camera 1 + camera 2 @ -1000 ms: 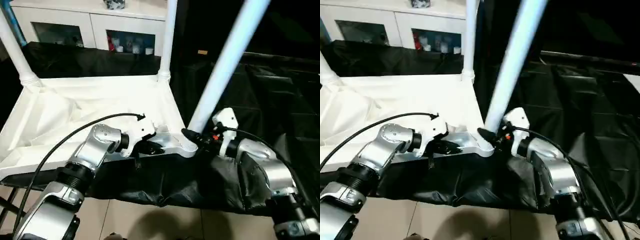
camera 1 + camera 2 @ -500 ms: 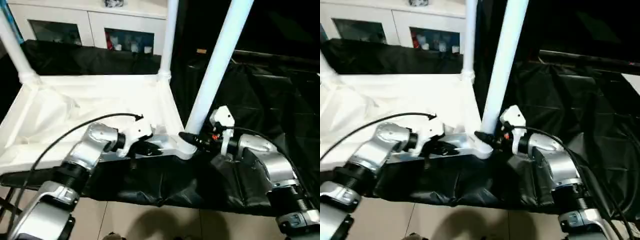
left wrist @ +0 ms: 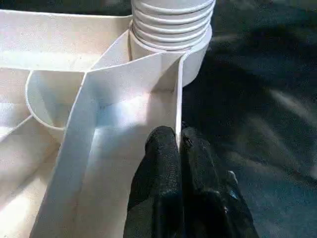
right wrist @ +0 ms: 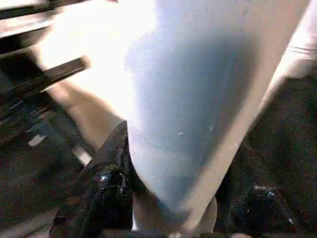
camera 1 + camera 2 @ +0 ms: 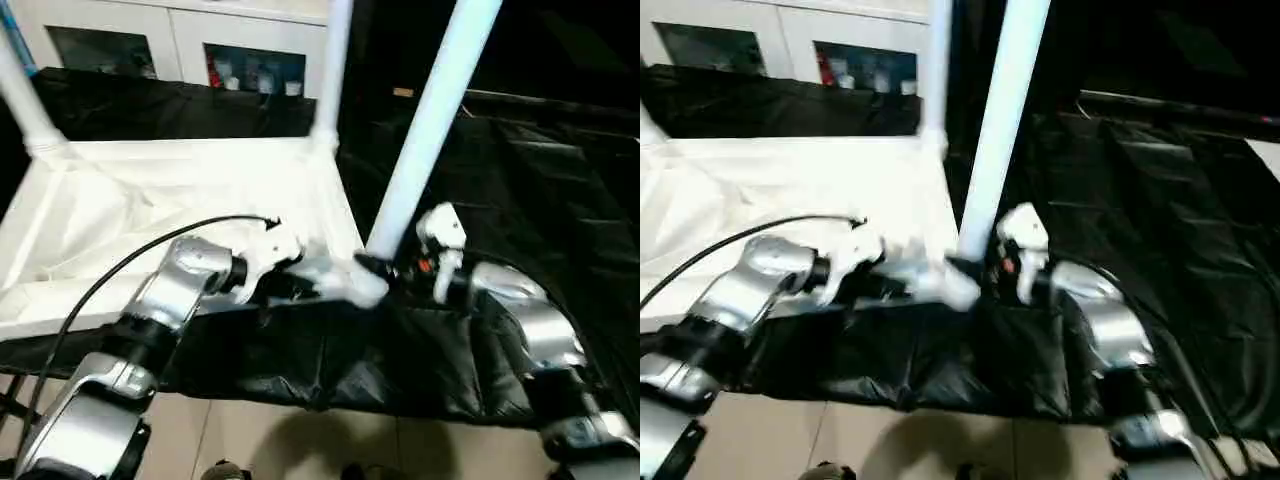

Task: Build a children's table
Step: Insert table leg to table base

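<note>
1. Jaws first, left to right: the left gripper [image 3: 179, 148] is pinched nearly closed on the thin side wall of the table top [image 5: 150, 200], right by the near corner socket [image 3: 195, 54]. So the top is probably being steadied, kept from sliding on the black cloth [image 5: 560, 200].
2. Upside down is how the top is laid, ribs showing, so legs can be dropped into the sockets. Two far legs [image 5: 330, 70] are already standing in theirs.
3. The near right leg [image 5: 430, 120] is seated collar-down in the socket, leaning a bit.
4. Over on the right, the right gripper [image 5: 385, 268] is held closed, wrapped around that leg's base, likely to straighten or push it home.
</note>
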You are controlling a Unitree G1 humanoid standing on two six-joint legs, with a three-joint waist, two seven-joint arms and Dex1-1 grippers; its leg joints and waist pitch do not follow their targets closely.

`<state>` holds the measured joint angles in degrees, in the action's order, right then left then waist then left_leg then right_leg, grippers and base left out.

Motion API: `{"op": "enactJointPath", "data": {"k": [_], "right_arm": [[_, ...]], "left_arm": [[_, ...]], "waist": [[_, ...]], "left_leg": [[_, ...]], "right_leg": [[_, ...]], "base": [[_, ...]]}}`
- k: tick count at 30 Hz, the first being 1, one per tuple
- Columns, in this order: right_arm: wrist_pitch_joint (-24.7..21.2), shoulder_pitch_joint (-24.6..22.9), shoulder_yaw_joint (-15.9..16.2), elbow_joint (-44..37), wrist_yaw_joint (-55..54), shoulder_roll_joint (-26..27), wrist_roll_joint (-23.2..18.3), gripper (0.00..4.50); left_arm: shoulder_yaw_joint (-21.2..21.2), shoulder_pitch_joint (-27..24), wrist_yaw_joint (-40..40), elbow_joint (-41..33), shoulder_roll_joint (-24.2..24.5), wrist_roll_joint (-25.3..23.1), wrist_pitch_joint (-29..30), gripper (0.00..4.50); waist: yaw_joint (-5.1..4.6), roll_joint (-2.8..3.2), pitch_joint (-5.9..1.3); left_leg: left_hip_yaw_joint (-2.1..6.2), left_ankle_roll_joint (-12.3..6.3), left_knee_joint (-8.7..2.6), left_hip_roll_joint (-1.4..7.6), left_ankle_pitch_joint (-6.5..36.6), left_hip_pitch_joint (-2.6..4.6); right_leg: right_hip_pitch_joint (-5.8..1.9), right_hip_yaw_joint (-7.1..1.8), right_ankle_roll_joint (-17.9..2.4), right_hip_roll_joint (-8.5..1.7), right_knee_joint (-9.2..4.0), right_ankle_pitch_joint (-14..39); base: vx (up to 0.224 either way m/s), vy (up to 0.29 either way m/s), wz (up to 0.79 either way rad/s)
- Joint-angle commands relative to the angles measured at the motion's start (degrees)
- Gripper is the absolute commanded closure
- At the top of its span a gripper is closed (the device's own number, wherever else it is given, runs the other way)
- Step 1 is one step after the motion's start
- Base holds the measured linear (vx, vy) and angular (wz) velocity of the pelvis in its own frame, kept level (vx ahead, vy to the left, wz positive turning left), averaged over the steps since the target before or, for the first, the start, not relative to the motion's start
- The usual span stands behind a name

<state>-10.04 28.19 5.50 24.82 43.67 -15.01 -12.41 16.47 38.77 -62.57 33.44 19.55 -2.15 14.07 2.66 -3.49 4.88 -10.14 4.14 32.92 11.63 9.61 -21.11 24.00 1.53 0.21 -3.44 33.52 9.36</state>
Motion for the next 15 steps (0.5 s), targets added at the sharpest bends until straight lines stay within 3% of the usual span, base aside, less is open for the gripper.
{"op": "enactJointPath", "data": {"k": [1,3,5,7,8,9,13,14,15], "right_arm": [[-3.25,-1.34,0.57,8.42,-7.47,2.12,3.72,2.64],[-3.4,-0.36,-0.17,10.02,-10.61,3.32,3.99,2.64],[-4.54,2.55,-1.49,14.98,-18.05,6.14,4.55,2.64],[-5.76,5.32,-2.64,19.42,-23.74,8.84,4.7,2.64],[-5.93,6.0,-2.69,20.05,-24.61,9.67,4.67,2.64],[-5.98,6.27,-2.57,20.2,-24.86,10.07,4.71,2.64],[-5.66,6.96,-1.97,20.32,-24.68,11.3,5.0,2.64],[-5.79,7.21,-1.86,20.52,-24.85,11.6,5.25,2.64],[-5.93,7.45,-1.81,20.73,-24.83,11.9,5.36,2.64]], "left_arm": [[-2.65,2.29,4.29,-3.85,-2.63,1.41,3.43,4.5],[-2.9,2.3,5.59,-4.9,-3.53,1.53,5.16,4.5],[-3.0,2.11,9.47,-7.6,-5.97,0.75,8.98,4.5],[-2.27,1.74,12.77,-10.23,-8.34,-0.45,12.12,4.5],[-1.81,1.6,13.42,-10.68,-8.95,-0.9,12.47,4.5],[-1.43,1.47,13.65,-10.76,-9.11,-1.29,12.16,4.5],[-0.09,0.88,14.11,-10.58,-8.86,-2.42,11.03,4.5],[0.17,0.71,14.14,-10.63,-8.7,-2.5,11.0,4.5],[0.31,0.57,14.18,-10.65,-8.56,-2.52,10.97,4.5]], "waist": [[-0.41,0.65,-2.54],[-0.81,0.76,-2.45],[-0.87,0.81,-2.63],[-1.13,0.53,-2.8],[-1.3,0.71,-2.81],[-1.21,0.46,-3.05],[-0.92,0.53,-3.37],[-0.84,0.19,-3.56],[-0.71,0.27,-3.51]], "left_leg": [[1.56,2.07,-5.13,1.36,26.15,0.84],[1.61,2.22,-5.44,1.42,25.31,0.35],[1.41,2.17,-5.26,1.28,25.47,0.67],[1.28,2.04,-5.22,1.26,23.92,0.39],[1.22,2.19,-5.21,1.31,22.81,0.32],[0.92,1.8,-5.0,1.2,21.9,0.47],[0.28,0.23,-4.64,1.14,16.42,0.44],[0.1,-0.35,-4.54,1.06,15.21,0.41],[0.15,-0.46,-4.56,1.06,14.6,0.34]], "right_leg": [[-1.37,-1.05,-6.46,-4.27,-5.59,35.02],[-1.72,-0.7,-7.49,-4.25,-5.39,31.05],[-1.58,-0.76,-8.1,-4.27,-5.36,29.6],[-1.89,-0.79,-8.55,-4.32,-5.16,27.96],[-1.88,-0.86,-9.1,-4.34,-4.87,26.14],[-1.9,-0.84,-9.2,-4.21,-4.98,24.59],[-2.29,-1.06,-11.26,-3.88,-4.1,14.94],[-2.54,-1.03,-11.57,-3.91,-4.03,14.23],[-2.65,-1.03,-11.5,-4.04,-3.97,14.6]], "base": [[0.0,0.0,0.0],[0.0,0.0,0.0],[0.0,0.0,0.0],[0.0,0.0,0.0],[0.0,0.0,0.0],[0.0,0.0,0.0],[0.013,-0.003,0.01],[0.0,0.0,0.0],[0.0,0.0,0.0]]}}
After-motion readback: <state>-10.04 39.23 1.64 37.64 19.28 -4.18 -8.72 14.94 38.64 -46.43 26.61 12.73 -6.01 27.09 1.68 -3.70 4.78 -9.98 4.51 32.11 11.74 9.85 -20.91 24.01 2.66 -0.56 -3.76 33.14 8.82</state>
